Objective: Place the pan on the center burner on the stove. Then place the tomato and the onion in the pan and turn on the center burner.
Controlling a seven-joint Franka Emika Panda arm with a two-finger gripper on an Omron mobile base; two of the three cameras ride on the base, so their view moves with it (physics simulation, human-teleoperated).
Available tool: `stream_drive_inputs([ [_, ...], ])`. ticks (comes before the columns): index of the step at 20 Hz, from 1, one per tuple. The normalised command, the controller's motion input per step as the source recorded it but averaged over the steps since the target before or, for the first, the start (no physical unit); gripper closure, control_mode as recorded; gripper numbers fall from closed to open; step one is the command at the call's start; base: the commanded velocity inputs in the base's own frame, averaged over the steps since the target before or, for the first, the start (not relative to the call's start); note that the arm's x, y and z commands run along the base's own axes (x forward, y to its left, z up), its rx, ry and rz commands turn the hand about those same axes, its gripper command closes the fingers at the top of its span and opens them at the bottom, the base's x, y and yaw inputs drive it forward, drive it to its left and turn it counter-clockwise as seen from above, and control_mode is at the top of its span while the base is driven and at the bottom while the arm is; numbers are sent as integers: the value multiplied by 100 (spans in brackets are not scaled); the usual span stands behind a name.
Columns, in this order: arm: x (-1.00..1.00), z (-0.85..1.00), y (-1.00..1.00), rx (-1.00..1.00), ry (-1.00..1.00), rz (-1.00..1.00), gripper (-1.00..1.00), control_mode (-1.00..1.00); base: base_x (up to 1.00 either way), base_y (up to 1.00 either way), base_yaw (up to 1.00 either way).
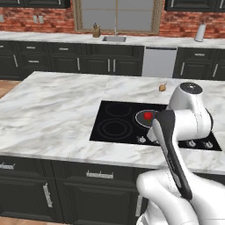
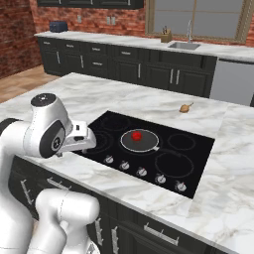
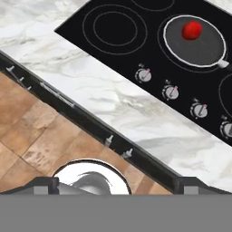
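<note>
Presently listed: pan (image 2: 140, 142), centre of the right base frame, seated on the center burner (image 2: 122, 147) of the stove (image 2: 198, 149). Tomato (image 2: 137, 135), lying inside the pan, toward its far side. Onion (image 2: 185, 107), upper right of centre, on the marble surface (image 2: 233, 198) behind the stove, well apart from the pan. Knobs (image 2: 142, 171), a row along the stove's near edge. Fingers (image 3: 183, 185), bottom of the hand frame, spread wide and grasping nothing, over the surface's front edge and tiled floor (image 3: 27, 136).

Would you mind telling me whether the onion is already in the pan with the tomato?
No, the onion lies on the marble counter beyond the stove, while the pan holds just the tomato.
</note>
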Motion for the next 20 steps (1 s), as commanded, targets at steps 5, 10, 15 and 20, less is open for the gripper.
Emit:
stream_drive_inputs([
  [5,7,0,23,-4,13,0,-100,-100,0,0,0],
  [10,5,0,11,-2,7,0,-100,100,0,5,0],
  [15,0,0,0,0,0,0,-100,100,-46,22,0],
  [20,0,0,0,0,0,0,-100,100,-33,29,0],
])
